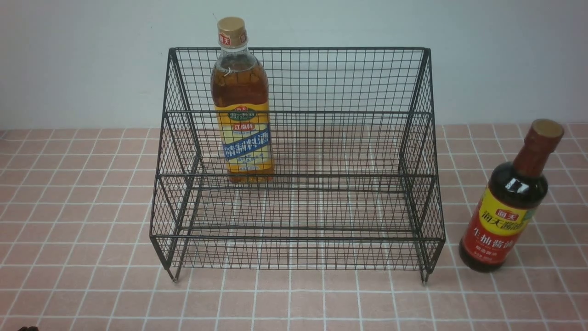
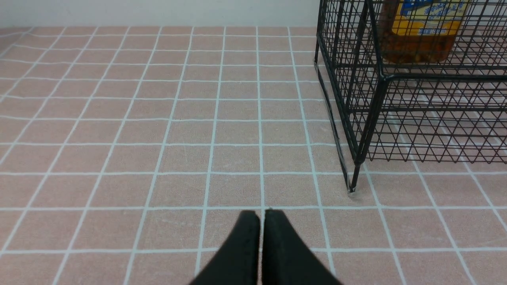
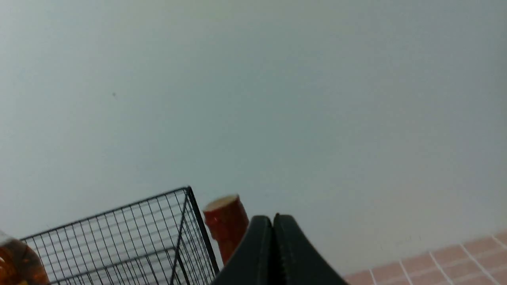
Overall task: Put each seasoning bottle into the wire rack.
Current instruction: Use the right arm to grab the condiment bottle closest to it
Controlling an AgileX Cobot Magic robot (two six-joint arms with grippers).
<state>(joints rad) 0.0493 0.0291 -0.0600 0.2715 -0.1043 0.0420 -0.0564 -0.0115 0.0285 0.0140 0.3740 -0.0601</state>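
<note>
The black wire rack (image 1: 298,238) stands on the pink tiled counter (image 1: 73,230). The clear amber bottle (image 1: 241,101) stands upright on the rack's far, upper tier, toward its left side. The dark long-necked bottle (image 1: 507,202) stands on the counter just right of the rack, apart from it. The left pincer (image 2: 261,215) is pressed closed, empty, near the rack's near-left foot. The right pincer (image 3: 272,221) is likewise closed and empty, the dark bottle's cap beyond it.

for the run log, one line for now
amber bottle: in rack | dark bottle: beside rack | left gripper: shut | right gripper: shut
</note>
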